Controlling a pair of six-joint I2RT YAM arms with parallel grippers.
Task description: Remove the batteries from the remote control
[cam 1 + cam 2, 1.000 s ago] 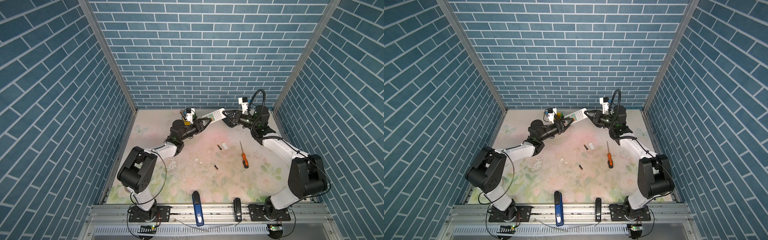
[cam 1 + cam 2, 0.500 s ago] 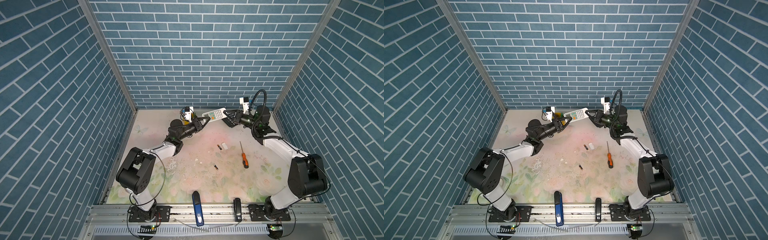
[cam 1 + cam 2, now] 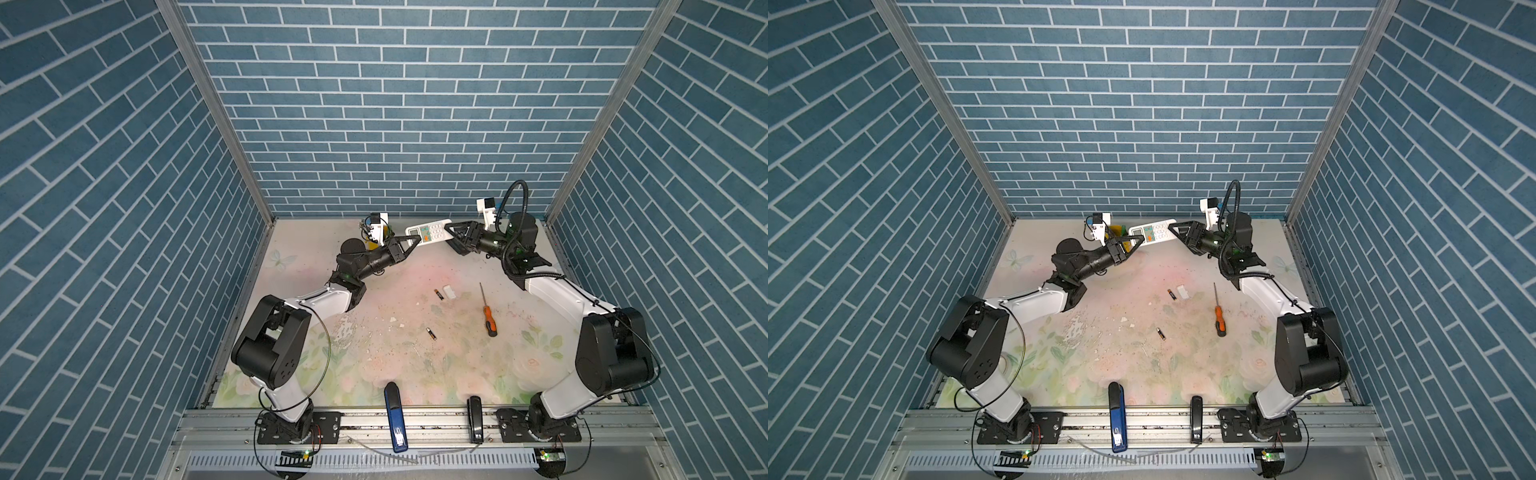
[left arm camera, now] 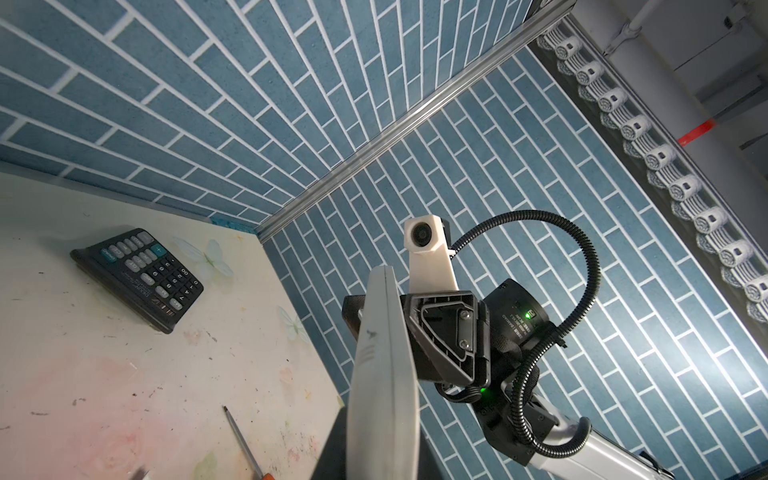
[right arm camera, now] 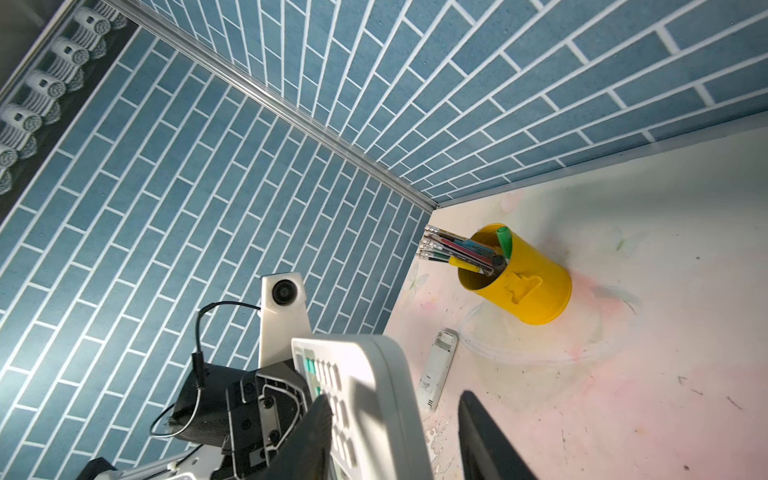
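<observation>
Jaws of the left gripper [image 3: 415, 241] pinch the remote [image 3: 432, 234] at its screen end; right gripper [image 3: 450, 235] straddles the other end, jaws apart. Key labels too tiny to read. Remote hangs crosswise near the back wall [image 3: 399, 124], keypad up. Two batteries [image 3: 439, 294] [image 3: 431, 333] lie on open table [image 3: 374, 365], pointing roughly front-to-back.
</observation>
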